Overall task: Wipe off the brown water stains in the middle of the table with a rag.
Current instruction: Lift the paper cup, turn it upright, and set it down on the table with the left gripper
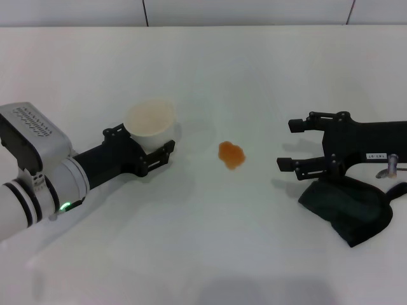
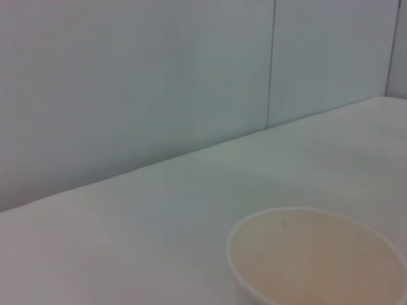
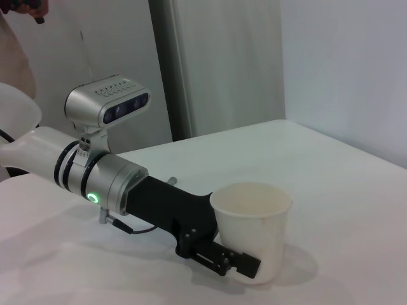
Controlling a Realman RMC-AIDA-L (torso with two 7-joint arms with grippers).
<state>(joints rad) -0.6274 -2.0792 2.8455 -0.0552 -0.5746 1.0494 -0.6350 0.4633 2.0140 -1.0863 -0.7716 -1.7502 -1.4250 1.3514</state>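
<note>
The brown water stain [image 1: 231, 154] is a small orange-brown blotch in the middle of the white table [image 1: 203, 254]. My right gripper [image 1: 291, 144] is open and empty, just to the right of the stain. The dark rag [image 1: 346, 208] lies crumpled on the table under the right arm, behind its fingers [image 1: 304, 123]. My left gripper [image 1: 144, 142] is to the left of the stain, shut on a white paper cup [image 1: 151, 120] standing upright. The right wrist view shows that cup [image 3: 252, 225] in the left gripper [image 3: 224, 249]. The cup's rim [image 2: 318, 219] shows in the lower right corner of the left wrist view.
A pale wall [image 2: 159, 76] runs along the table's far edge [image 1: 203, 27]. The left arm [image 1: 38, 171] reaches in from the front left. A person's arm [image 3: 22, 6] shows in the far corner of the right wrist view.
</note>
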